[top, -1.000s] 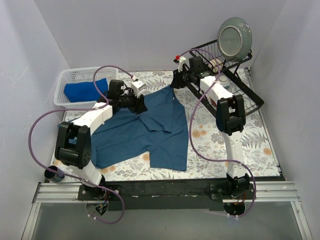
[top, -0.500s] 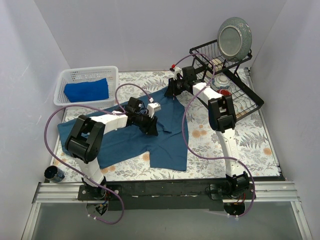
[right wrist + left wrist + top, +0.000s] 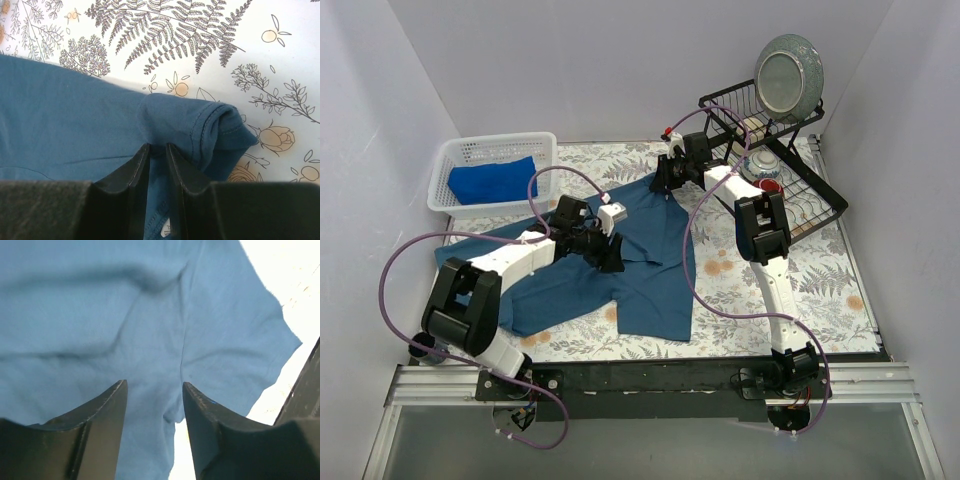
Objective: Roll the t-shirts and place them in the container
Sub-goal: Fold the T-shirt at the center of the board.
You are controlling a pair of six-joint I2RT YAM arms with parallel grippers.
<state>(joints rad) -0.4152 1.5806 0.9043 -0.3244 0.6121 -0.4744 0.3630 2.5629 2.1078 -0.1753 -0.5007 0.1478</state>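
Note:
The dark teal t-shirt (image 3: pixel 650 290) lies spread on the flower-patterned table, one sleeve reaching to the front. My left gripper (image 3: pixel 612 258) hovers over its middle. In the left wrist view this left gripper (image 3: pixel 154 390) is open, and mostly the teal shirt's cloth (image 3: pixel 125 315) shows beyond the gap. My right gripper (image 3: pixel 663 183) sits at the shirt's far edge. In the right wrist view it (image 3: pixel 157 146) is shut on a fold of the teal cloth (image 3: pixel 75 115) by a stitched hem. The royal blue t-shirt (image 3: pixel 492 182) lies in the white basket (image 3: pixel 500 145).
A black dish rack (image 3: pixel 800 190) stands at the back right, just behind my right arm, holding a grey plate (image 3: pixel 790 75) and a bowl (image 3: pixel 763 163). A small dark cup (image 3: pixel 425 348) sits at the front left corner. Walls close in on three sides.
My left arm swung from the shirt's far side down to its middle, and its jaws opened wider. The front sleeve still lies spread out. My right gripper shifted slightly left with the cloth.

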